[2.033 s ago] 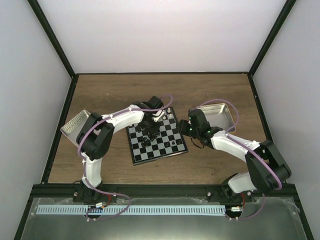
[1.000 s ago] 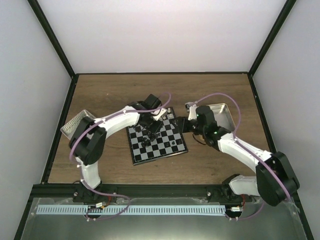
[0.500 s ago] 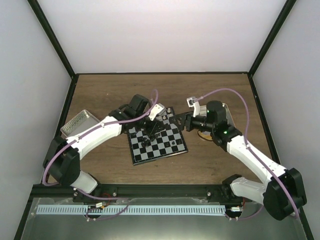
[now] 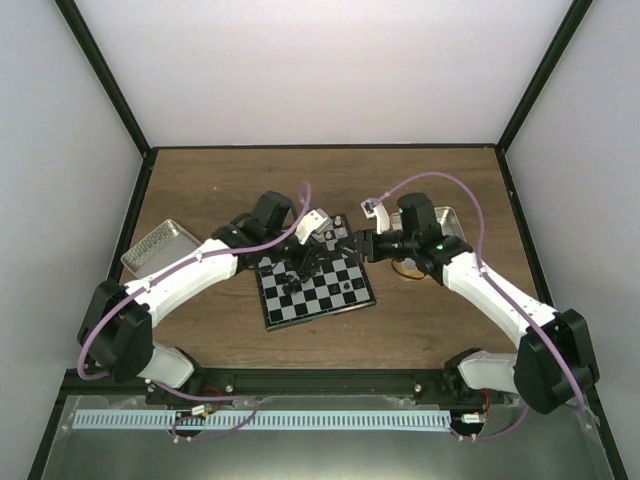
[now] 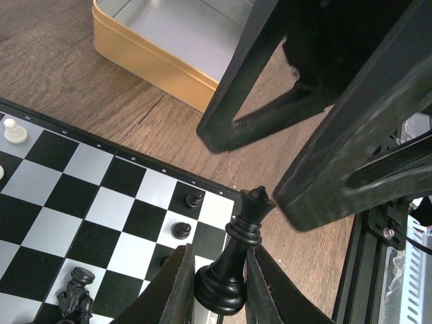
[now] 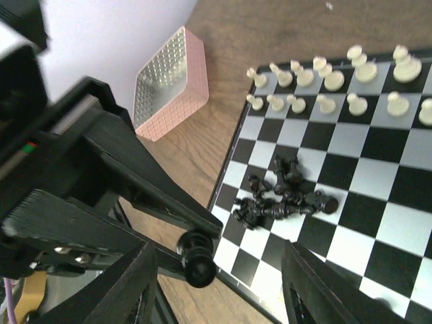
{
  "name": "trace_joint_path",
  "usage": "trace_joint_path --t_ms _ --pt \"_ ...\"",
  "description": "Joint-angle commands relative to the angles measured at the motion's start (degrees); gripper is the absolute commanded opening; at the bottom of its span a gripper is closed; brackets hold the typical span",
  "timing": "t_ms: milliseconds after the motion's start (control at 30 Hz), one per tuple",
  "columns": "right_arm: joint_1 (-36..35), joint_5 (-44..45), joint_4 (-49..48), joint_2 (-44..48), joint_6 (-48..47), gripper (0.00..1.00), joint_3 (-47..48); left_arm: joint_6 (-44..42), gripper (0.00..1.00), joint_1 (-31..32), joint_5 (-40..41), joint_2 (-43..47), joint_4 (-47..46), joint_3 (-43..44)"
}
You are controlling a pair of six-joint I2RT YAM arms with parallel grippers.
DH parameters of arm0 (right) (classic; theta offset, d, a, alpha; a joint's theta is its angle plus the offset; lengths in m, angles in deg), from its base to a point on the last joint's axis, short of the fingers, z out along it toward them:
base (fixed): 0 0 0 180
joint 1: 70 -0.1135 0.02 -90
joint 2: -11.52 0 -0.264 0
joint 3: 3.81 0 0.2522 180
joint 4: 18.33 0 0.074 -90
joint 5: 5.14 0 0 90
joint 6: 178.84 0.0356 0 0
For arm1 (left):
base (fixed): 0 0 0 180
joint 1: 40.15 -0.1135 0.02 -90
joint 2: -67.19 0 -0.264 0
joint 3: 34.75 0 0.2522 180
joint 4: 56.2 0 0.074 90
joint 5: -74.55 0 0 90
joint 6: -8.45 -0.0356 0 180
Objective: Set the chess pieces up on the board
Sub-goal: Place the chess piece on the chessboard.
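The board [image 4: 330,300] lies mid-table. My left gripper [image 5: 219,273] is shut on a black queen [image 5: 237,260], holding it tilted above the board's [image 5: 74,196] right edge. Three black pawns [image 5: 187,214] stand on the squares below it. My right gripper [image 6: 223,290] is open, its fingers [image 6: 131,287] on either side of the queen [image 6: 197,256] and apart from it. In the top view the left gripper [image 4: 327,254] and the right gripper [image 4: 358,243] meet tip to tip. A pile of fallen black chess pieces [image 6: 283,199] lies on the board [image 6: 351,142].
White pieces [image 6: 337,81] stand in two rows along the board's far edge. An open metal tin [image 4: 155,250] sits on the table to the left and another [image 4: 450,225] to the right, under the right arm. The right tin [image 5: 162,47] has gold walls.
My right gripper has risen from beside the board's right edge to face the left gripper. The left arm has stretched out, keeping the queen raised near the board's far right corner.
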Motion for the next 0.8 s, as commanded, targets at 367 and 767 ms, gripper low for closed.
trace_joint_path --t_ms 367,767 --pt "-0.35 -6.36 -0.24 -4.07 2.19 0.28 2.18 -1.12 0.17 0.17 -1.28 0.25 -2.72 -1.14" --pt "-1.55 -5.24 -6.43 -3.44 5.43 0.09 -0.76 0.07 0.25 0.19 -0.19 0.94 -3.90 -2.15"
